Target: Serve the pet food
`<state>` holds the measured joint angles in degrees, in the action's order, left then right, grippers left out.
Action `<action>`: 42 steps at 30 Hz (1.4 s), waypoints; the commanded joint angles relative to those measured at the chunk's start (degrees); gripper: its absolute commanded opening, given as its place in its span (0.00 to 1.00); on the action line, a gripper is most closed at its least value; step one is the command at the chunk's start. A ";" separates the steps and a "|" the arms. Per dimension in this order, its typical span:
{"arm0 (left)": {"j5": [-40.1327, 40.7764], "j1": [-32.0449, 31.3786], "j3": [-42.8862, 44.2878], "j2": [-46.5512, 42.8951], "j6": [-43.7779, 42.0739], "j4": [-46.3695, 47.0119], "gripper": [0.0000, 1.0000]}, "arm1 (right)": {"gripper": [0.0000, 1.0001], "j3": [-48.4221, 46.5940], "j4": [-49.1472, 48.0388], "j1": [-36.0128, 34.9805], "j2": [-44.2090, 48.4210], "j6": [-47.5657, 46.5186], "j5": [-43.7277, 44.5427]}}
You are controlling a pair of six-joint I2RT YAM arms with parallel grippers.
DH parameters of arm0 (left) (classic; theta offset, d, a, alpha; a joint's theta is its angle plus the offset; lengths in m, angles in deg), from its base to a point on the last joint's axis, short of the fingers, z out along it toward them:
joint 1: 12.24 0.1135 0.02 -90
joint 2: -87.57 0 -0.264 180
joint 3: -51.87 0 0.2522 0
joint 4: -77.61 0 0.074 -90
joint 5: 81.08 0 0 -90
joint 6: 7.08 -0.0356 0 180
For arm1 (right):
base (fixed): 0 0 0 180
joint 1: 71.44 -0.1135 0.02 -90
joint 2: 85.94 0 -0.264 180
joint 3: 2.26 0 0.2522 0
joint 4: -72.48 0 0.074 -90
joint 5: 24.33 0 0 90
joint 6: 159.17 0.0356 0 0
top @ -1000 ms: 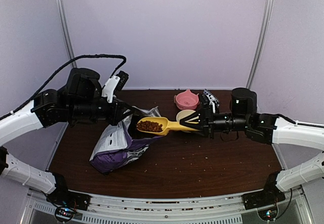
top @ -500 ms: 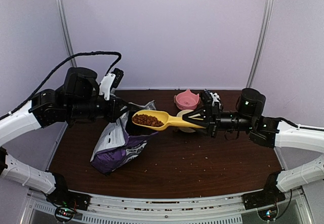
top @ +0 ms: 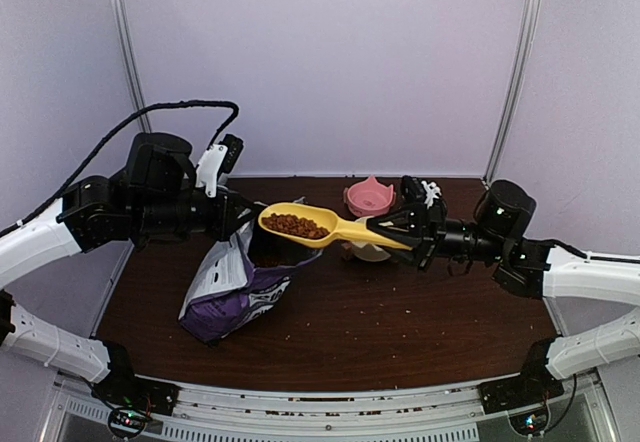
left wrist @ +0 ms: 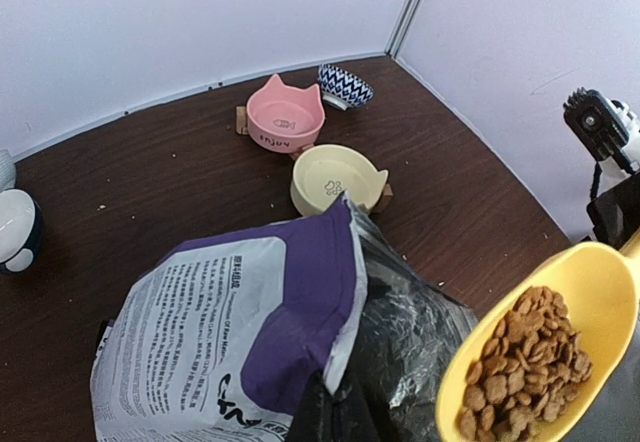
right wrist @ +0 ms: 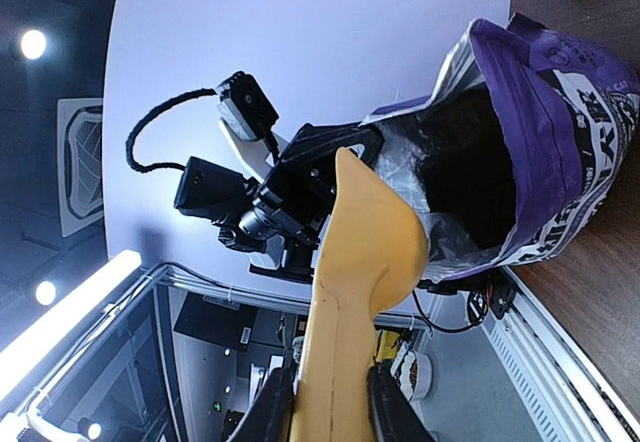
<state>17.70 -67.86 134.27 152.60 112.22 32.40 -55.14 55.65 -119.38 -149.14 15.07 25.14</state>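
A purple pet food bag [top: 235,287] stands open on the brown table. My left gripper [top: 245,224] is shut on its top rim, and its dark fingers [left wrist: 335,417] pinch the purple edge of the bag [left wrist: 230,332]. My right gripper [top: 405,234] is shut on the handle of a yellow scoop [top: 335,228]. The scoop bowl hovers just above the bag mouth, filled with brown kibble [top: 295,225], also seen in the left wrist view [left wrist: 525,357]. The right wrist view shows the scoop's underside [right wrist: 365,242] between my fingers [right wrist: 275,407], with the bag's dark opening [right wrist: 470,172] beyond.
A cream bowl [left wrist: 338,177] sits right of the bag, partly under the scoop handle in the top view. A pink bowl [left wrist: 285,122] and a blue-patterned bowl [left wrist: 345,84] stand behind it. A white-and-dark bowl [left wrist: 15,227] is at far left. Crumbs dot the table.
My right gripper has lifted the loaded scoop up from the bag mouth. The left gripper still holds the bag rim.
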 commanded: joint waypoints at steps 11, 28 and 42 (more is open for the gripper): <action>0.17 3.38 -0.19 -3.61 1.06 7.54 0.00 | 0.00 2.26 3.15 13.23 10.27 -2.19 7.49; 0.53 3.93 -1.22 -5.43 1.05 6.51 0.00 | 0.00 8.74 13.23 29.48 5.97 -13.14 9.74; -0.34 3.93 -0.97 -5.27 1.36 6.32 0.00 | 0.00 4.19 26.12 30.43 0.59 -24.32 11.43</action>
<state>17.83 -64.29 132.48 148.97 113.16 32.36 -46.98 78.05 -89.39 -147.83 -4.07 34.98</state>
